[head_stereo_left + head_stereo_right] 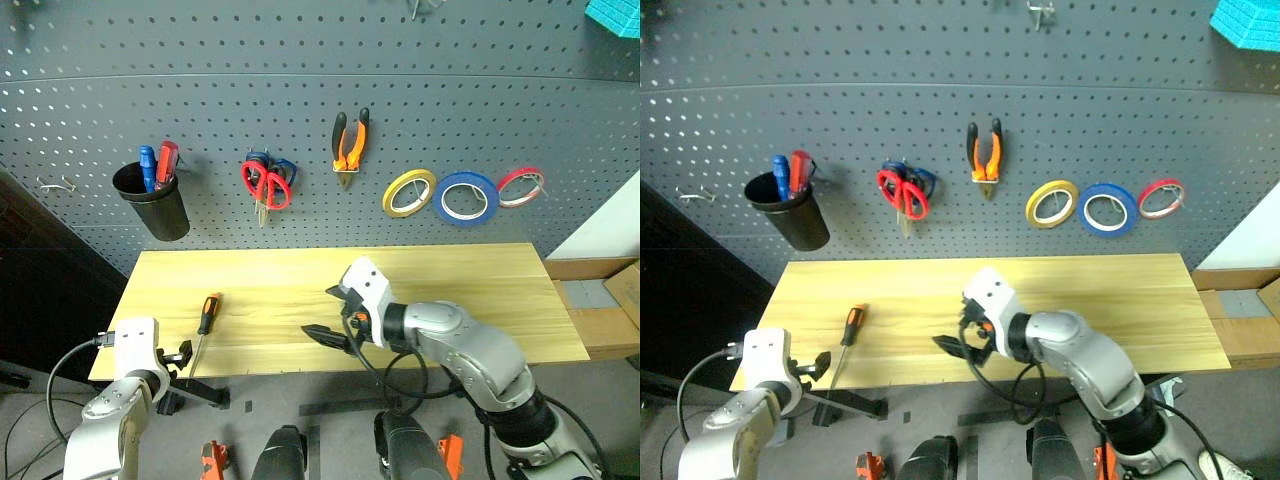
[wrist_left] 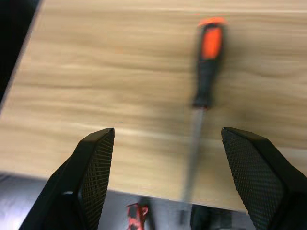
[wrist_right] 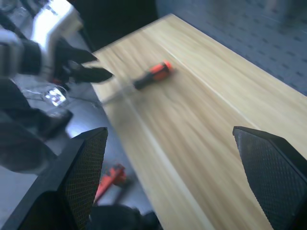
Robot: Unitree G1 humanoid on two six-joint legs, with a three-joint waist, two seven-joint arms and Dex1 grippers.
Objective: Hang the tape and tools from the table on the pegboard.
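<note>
Smooth pale wood table [image 1: 450, 290]; matt grey perforated metal pegboard [image 1: 300, 80].

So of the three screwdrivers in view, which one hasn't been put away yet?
The orange-and-black screwdriver, lying flat near the table front edge. The red screwdriver and blue screwdriver stand in the black cup on the pegboard.

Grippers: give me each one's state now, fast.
Left gripper: open, holding nothing, screwdriver ahead.
Right gripper: open, holding nothing.

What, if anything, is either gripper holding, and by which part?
Nothing is held. The left gripper and right gripper are both open and empty; the screwdriver lies loose on the table.
</note>
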